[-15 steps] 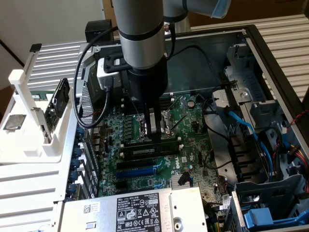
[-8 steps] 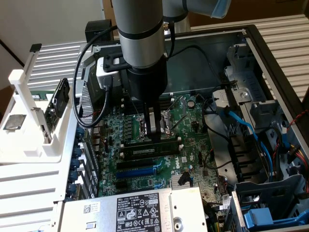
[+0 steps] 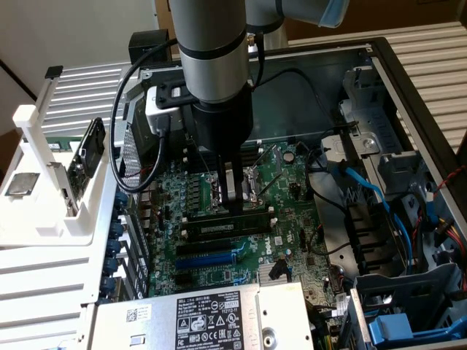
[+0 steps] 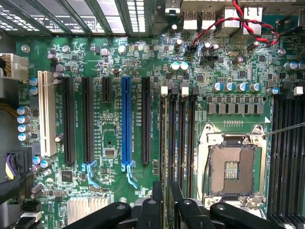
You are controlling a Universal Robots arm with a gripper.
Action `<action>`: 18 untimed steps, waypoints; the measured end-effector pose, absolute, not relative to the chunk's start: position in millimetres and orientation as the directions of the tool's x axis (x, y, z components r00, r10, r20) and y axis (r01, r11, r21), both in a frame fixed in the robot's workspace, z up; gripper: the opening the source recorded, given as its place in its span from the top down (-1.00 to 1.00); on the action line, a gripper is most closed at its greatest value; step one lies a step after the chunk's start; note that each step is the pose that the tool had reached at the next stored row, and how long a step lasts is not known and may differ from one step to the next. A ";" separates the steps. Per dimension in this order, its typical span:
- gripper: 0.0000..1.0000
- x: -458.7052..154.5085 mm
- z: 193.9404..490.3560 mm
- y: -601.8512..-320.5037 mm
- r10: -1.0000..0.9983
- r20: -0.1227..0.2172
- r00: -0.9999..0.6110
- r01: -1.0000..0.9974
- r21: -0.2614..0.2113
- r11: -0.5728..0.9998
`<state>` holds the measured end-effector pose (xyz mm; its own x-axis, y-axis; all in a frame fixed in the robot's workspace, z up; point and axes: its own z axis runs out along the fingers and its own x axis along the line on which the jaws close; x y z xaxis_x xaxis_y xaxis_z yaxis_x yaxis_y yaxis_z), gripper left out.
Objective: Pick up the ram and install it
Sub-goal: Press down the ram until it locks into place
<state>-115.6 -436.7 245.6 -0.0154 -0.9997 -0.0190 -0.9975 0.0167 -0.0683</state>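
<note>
Pinching the ram (image 3: 211, 227) by its upper edge, the gripper (image 3: 235, 209) holds it upright along the black memory slots (image 4: 178, 143), just beside the CPU socket (image 4: 233, 168); the blue expansion slot (image 4: 126, 124) lies farther from that socket.

The arm (image 3: 211, 44) hides part of the socket (image 3: 257, 182); print on the ram (image 3: 222, 227) is unreadable.

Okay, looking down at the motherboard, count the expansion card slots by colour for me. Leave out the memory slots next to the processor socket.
White slot: 1
Blue slot: 1
Black slots: 4 (three long, one short)
Total: 6
</note>
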 end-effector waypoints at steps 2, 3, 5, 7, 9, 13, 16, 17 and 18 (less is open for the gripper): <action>0.62 -115.6 245.6 -436.7 -1.000 -0.019 -0.015 -0.998 -0.068 0.017; 0.76 -115.6 245.6 -436.7 -1.000 -0.019 -0.015 -0.998 -0.068 0.017; 0.80 -115.6 245.6 -436.7 -1.000 -0.019 -0.015 -0.998 -0.068 0.017; 0.80 -115.7 245.6 -436.7 -1.000 -0.019 -0.015 -0.998 -0.068 0.017; 0.80 -115.6 245.6 -436.7 -1.000 -0.019 -0.015 -0.998 -0.068 0.017; 0.80 -116.2 245.7 -435.8 -1.000 -0.019 -0.016 -0.997 -0.070 0.017; 0.80 -117.3 245.6 -434.8 -1.000 -0.019 -0.015 -0.997 -0.072 0.017; 0.80 -117.9 245.5 -434.7 -1.000 -0.019 -0.015 -0.997 -0.073 0.017; 0.80 -118.9 245.3 -434.7 -1.000 -0.019 -0.015 -0.997 -0.073 0.017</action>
<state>-118.9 -434.7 245.3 -0.0153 -0.9997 -0.0188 -0.9972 0.0167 -0.0732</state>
